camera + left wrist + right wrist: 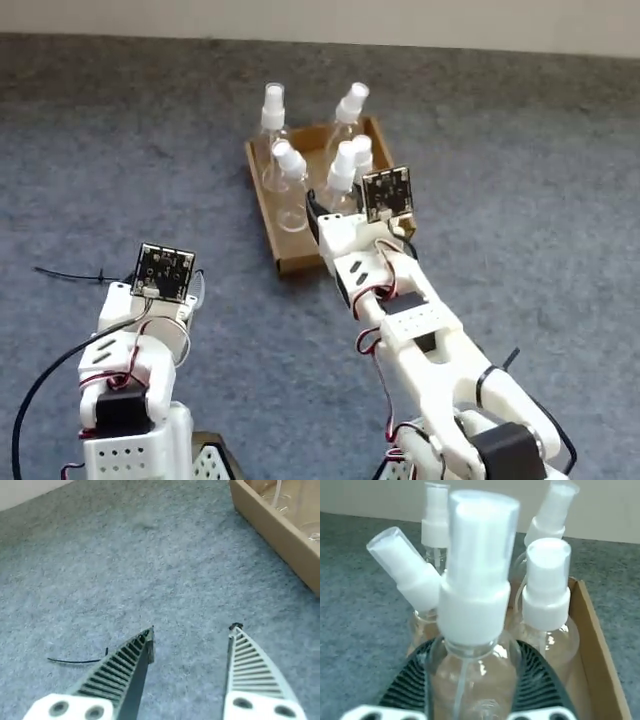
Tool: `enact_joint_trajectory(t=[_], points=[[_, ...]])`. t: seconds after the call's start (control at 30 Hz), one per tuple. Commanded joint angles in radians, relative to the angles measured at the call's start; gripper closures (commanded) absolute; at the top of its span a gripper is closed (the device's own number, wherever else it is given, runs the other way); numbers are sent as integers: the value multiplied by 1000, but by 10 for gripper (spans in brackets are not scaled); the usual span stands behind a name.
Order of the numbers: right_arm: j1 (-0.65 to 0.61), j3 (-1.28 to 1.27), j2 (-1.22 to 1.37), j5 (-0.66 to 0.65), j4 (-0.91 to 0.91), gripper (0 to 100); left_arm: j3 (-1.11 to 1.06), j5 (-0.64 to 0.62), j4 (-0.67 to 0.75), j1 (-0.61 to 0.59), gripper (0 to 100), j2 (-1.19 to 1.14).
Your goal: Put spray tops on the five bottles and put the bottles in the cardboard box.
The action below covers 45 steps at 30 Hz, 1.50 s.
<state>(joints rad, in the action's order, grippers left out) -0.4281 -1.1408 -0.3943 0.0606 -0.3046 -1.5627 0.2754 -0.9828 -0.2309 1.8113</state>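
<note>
Cardboard box [300, 262] at 12 o'clock on grey carpeted desk [520, 200]; five clear bottles [290, 195] stand inside, white spray tops [272, 100] fitted. Right fingers [542, 682] pinch front bottle [470, 680] by body, within box. Left fingers [125, 665] spread wide above carpet at 7 o'clock.

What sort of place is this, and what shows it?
Probably a robotics lab bench: a left arm and right arm side by side on grey carpet, with a box of spray bottles before them.
</note>
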Motion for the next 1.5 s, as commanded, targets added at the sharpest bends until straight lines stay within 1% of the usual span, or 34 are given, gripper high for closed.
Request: enact_joint_trajectory(t=[0.0,0.23,0.73,0.83,0.97,1.47], points=[[-2,67,21,-11,-22,994,5,8,12,19,783,12],[-7,67,107,-11,-22,994,5,8,12,19,783,12],[-8,61,108,-28,-15,990,-5,8,15,21,783,12],[-8,61,108,-87,-15,945,-5,8,15,21,783,12],[-25,61,108,-92,-15,899,-5,8,15,21,783,12],[-24,61,108,-95,-13,894,-5,8,18,22,783,12]])
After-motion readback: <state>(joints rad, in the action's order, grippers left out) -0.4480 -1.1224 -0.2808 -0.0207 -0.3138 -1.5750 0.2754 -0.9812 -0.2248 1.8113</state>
